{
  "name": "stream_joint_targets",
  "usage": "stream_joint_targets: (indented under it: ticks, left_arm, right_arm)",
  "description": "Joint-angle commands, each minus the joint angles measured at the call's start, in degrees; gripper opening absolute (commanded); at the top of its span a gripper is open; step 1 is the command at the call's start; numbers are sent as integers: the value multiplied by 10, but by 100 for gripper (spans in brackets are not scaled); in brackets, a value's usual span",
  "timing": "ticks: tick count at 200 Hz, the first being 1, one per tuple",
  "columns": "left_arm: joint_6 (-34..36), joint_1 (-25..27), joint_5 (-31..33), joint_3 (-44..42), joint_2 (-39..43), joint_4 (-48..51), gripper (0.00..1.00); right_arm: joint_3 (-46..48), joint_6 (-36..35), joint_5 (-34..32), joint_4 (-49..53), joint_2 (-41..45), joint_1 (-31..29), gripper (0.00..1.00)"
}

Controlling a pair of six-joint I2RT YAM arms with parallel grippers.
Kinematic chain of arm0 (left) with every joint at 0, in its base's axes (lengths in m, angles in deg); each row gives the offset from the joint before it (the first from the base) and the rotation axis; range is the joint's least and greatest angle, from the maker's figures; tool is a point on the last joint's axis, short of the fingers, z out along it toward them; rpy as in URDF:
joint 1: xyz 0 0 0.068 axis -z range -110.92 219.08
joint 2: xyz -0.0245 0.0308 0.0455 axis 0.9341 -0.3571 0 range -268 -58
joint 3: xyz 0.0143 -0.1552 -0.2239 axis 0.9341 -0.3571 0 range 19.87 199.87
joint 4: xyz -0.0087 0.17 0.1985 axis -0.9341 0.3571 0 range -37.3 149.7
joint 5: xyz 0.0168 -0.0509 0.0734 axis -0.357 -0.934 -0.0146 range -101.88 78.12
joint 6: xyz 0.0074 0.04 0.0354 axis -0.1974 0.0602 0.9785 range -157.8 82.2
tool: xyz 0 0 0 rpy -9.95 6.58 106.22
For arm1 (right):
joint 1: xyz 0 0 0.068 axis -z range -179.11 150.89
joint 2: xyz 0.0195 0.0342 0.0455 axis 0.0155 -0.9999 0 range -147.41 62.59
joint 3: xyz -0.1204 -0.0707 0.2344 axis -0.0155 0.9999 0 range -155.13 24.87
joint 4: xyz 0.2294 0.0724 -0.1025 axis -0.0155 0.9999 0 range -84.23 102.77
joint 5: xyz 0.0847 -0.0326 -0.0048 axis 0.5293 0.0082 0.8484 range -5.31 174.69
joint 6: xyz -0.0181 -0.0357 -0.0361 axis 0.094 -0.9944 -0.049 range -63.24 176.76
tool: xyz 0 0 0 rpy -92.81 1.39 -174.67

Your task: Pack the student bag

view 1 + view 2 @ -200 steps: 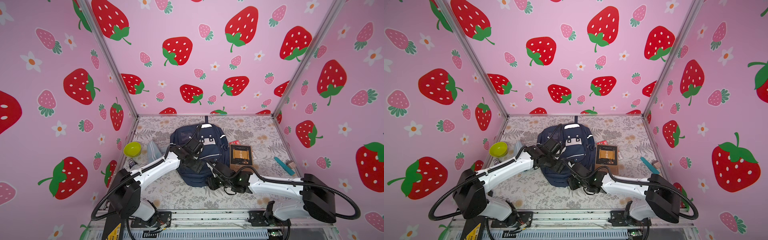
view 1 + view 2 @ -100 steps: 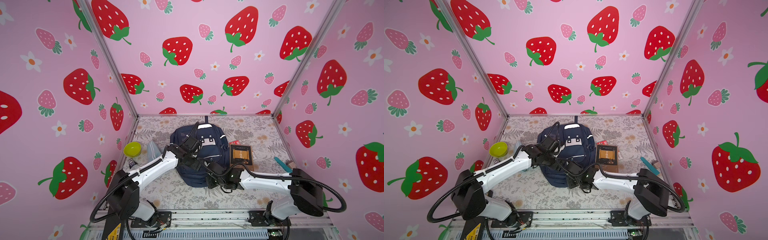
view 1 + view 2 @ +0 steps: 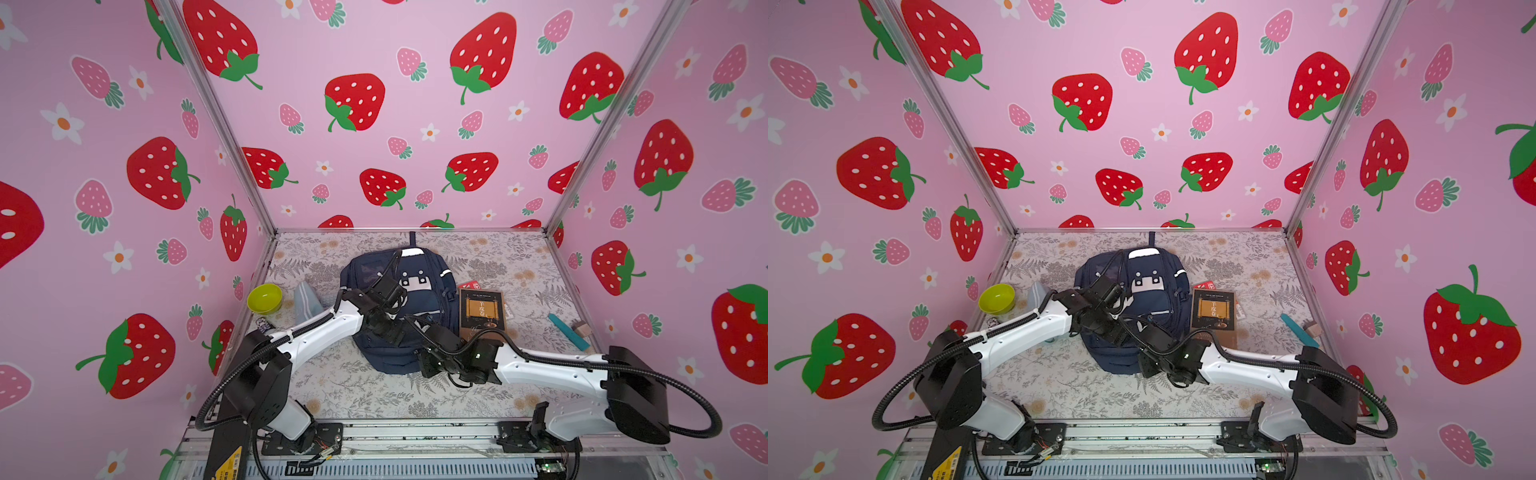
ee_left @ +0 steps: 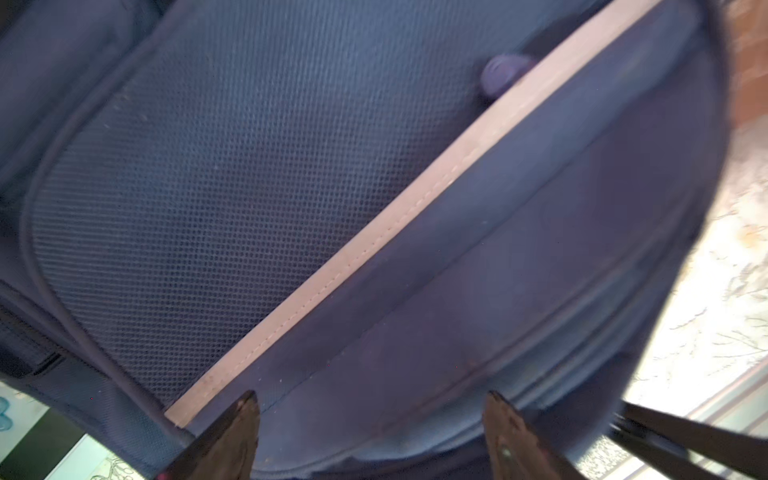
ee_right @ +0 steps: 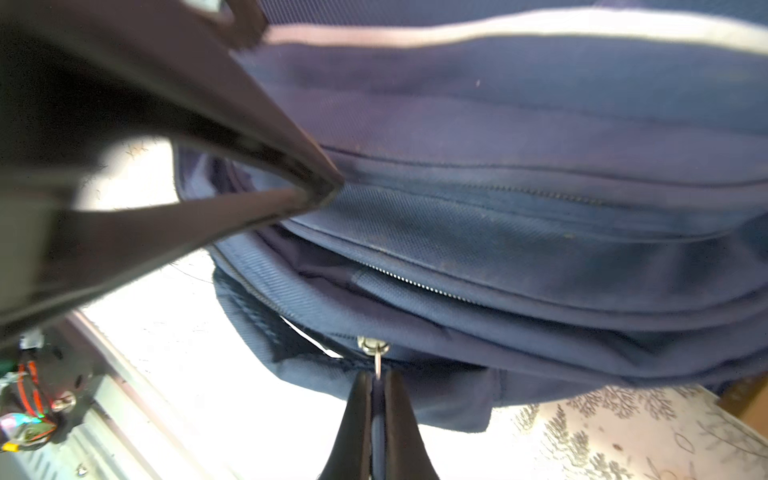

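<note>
Two claws are at work on the student bag [image 3: 419, 299], which lies flat in the middle of the tabletop [image 3: 353, 386] with its top loop toward the back wall and its white face patch upward, as you can see in both top views [image 3: 1154, 307].

Your right claw [image 5: 376, 386] is at the bag's near end. Its jaws are pressed together on the small metal zipper pull [image 5: 375, 353], which hangs from a slider on the lowest seam. Above that seam, a run of zip teeth shows along a pocket edge.

Your left claw [image 4: 370, 415] reaches over the bag's front panel from the left. Its jaws stand well apart with only navy fabric showing between them, just beside a pale stitched stripe [image 4: 374, 232] that crosses the mesh-textured panel.

Just right of the bag lies a dark book [image 3: 482, 309] with a gold label. A yellow-green bowl [image 3: 264, 298] sits by the left wall, well apart from the bag.
</note>
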Motion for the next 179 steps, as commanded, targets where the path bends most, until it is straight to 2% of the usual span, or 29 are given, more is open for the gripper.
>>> stream_joint_targets:
  ticks: [1, 15, 42, 65, 71, 98, 115, 156, 179]
  left_arm:
    - [7, -2, 22, 29, -25, 28, 79]
    - [5, -2, 36, 42, -44, 32, 71]
    - [-8, -2, 63, 73, -56, 32, 36]
    - [-22, 0, 27, 115, -31, 19, 10]
    - [-31, -1, 16, 126, -25, 13, 0]
    - [-79, -2, -44, 176, -2, -13, 0]
    - [-129, -8, -125, 185, 8, -51, 0]
    - [-253, -29, -274, 150, 24, -182, 0]
    - [-298, -38, -320, 125, 32, -243, 0]
  right_arm:
    - [4, 23, -3, 0, 7, -1, 0]
    - [4, 32, -7, 9, 5, -2, 0]
    - [19, 40, -10, -8, 21, -1, 0]
    - [11, 25, -8, -17, 33, -2, 0]
    - [6, 18, -5, -16, 31, -2, 0]
    - [-18, -8, -1, -27, 25, -16, 0]
    - [-36, -28, -9, -45, 19, -34, 0]
    - [-91, -62, -22, -106, -51, -53, 0]
    - [-102, -72, -13, -164, -104, -52, 0]
